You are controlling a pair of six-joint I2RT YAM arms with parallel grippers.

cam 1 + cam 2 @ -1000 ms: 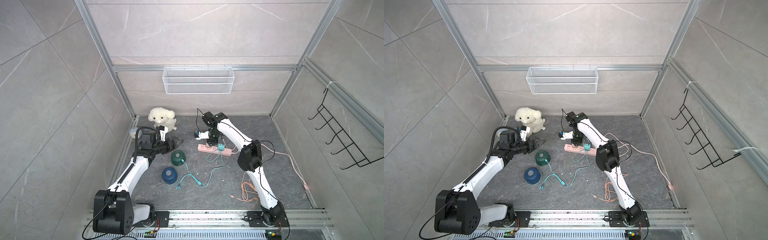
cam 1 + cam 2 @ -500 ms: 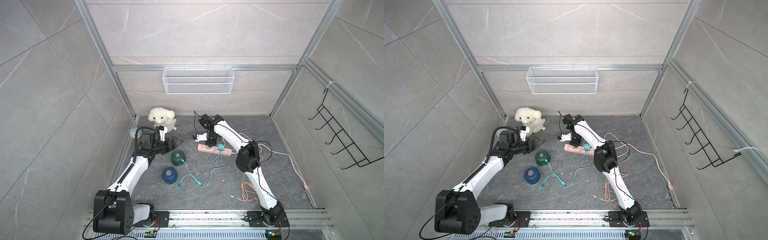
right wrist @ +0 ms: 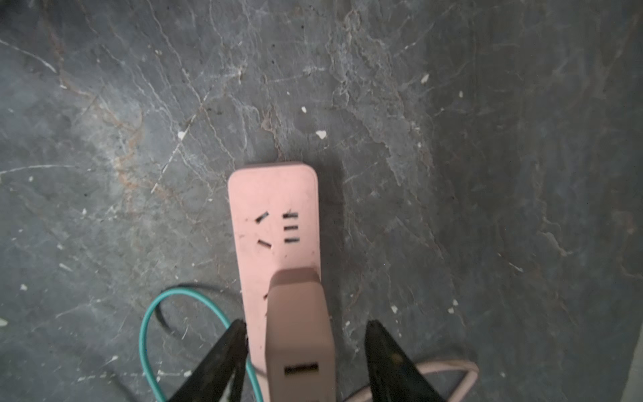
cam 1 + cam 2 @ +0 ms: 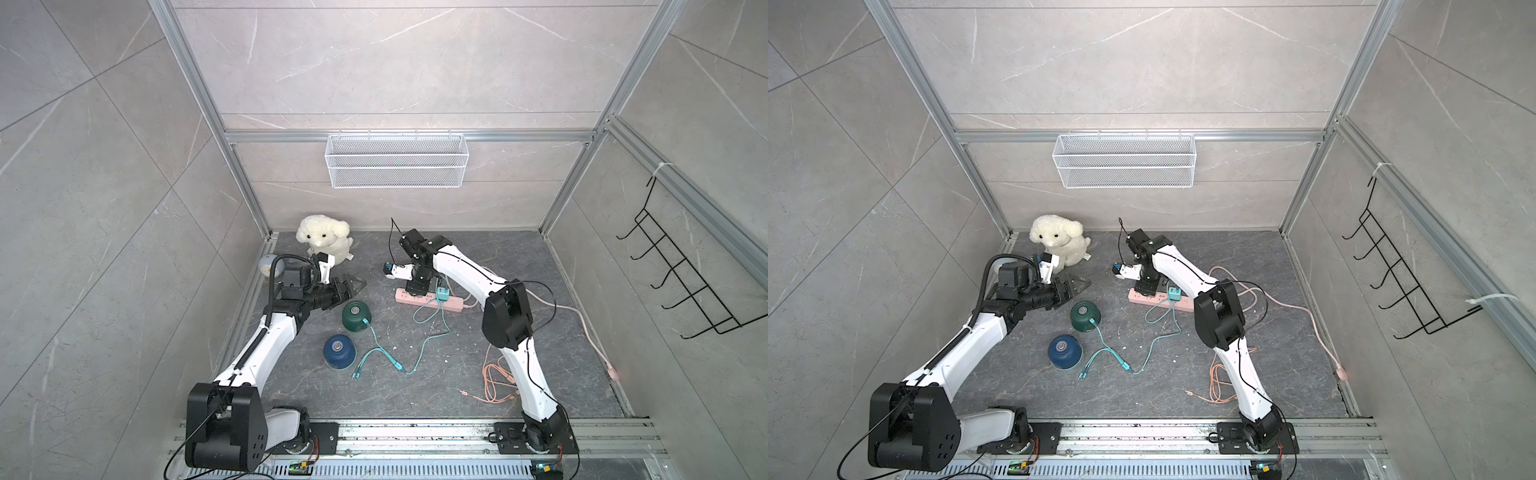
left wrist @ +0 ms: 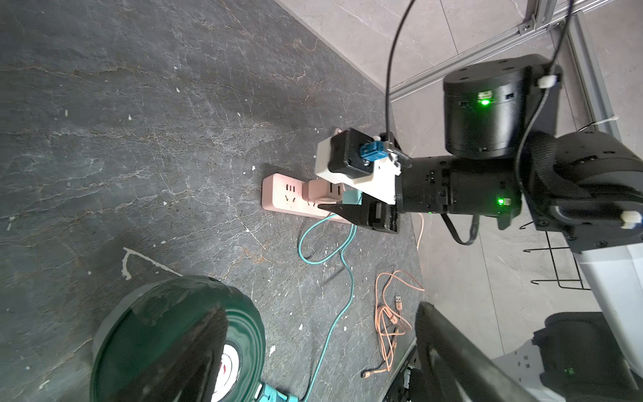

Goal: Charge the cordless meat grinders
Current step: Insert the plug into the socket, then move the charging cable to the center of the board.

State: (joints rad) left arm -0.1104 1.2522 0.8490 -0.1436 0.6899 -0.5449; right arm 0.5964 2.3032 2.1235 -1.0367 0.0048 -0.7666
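The right gripper (image 3: 306, 325), jaws released, straddled a pink charger (image 3: 299, 341) standing on the pink power strip (image 3: 275, 209). The left gripper (image 4: 355, 286), jaws spread wide, hovered near the green grinder (image 4: 356, 316), a teal cable (image 4: 428, 345) at its rim. The blue grinder (image 4: 339, 351) sat nearby on the dark stone bench (image 4: 519, 257), ringed by pale marbled walls (image 4: 415, 62).

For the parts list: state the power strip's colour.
Pink; the power strip shows best in the right wrist view.

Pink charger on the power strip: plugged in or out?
Plugged in. In the right wrist view the pink charger stands upright on the power strip, no prongs showing.
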